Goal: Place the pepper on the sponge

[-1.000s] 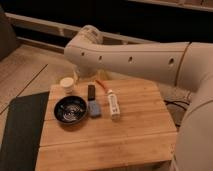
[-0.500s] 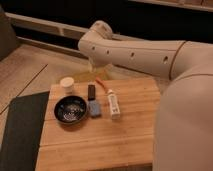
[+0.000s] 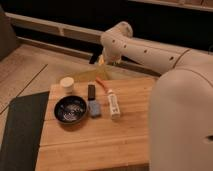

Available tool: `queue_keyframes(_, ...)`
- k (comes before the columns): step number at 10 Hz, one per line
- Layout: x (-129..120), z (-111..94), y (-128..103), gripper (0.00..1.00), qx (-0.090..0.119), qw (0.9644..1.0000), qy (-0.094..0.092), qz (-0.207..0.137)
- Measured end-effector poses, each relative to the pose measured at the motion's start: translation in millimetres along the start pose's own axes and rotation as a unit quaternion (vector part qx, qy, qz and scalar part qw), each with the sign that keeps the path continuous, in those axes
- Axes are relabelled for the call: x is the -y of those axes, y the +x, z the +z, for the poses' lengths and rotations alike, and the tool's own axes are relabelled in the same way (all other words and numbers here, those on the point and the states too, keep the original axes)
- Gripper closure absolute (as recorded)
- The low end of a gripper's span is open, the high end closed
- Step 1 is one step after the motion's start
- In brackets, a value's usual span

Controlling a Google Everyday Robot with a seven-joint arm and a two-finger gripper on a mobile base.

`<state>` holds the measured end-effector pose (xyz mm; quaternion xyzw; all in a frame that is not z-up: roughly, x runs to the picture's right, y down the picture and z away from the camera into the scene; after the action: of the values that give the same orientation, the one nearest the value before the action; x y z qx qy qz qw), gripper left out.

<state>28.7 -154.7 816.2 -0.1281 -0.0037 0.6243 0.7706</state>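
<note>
pale wooden tabletop fills the lower middle of the view, with a dark mat along its 9 o'clock edge. your robot's white arm reaches in from 3 o'clock and bends down toward the table's 12 o'clock edge. the gripper hangs there just past the rim, its fingers spread apart and holding nothing.

the pepper, small and red-orange, lies on the wood at the gripper's 7 o'clock, close to the far edge. the sponge, a blue-grey block, lies nearer the table's middle, at the pepper's 6 o'clock and apart from it. a narrow black block lies just at the sponge's 12 o'clock.

a black bowl sits just beside the sponge at its 9 o'clock; its inside shows only a dark glossy surface. a small white cup stands at the bowl's 12 o'clock; you cannot tell what it holds. a white tube lies at the sponge's 3 o'clock.
</note>
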Motion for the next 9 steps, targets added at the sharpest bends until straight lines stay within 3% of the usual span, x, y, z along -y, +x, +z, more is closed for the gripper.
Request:
queue_keyframes(2,-1,5,-4,0.35,0.005,0.9998,-0.019,0.002)
queue_keyframes(5,-4,5,-5,0.35,0.005,0.9998,-0.019,0.0)
queue_keyframes(7,2,8,-13,0.35,0.021,0.9997,-0.009,-0.01)
queue_keyframes(9,4,18,-32,0.35,0.054,0.9974,-0.004,-0.048)
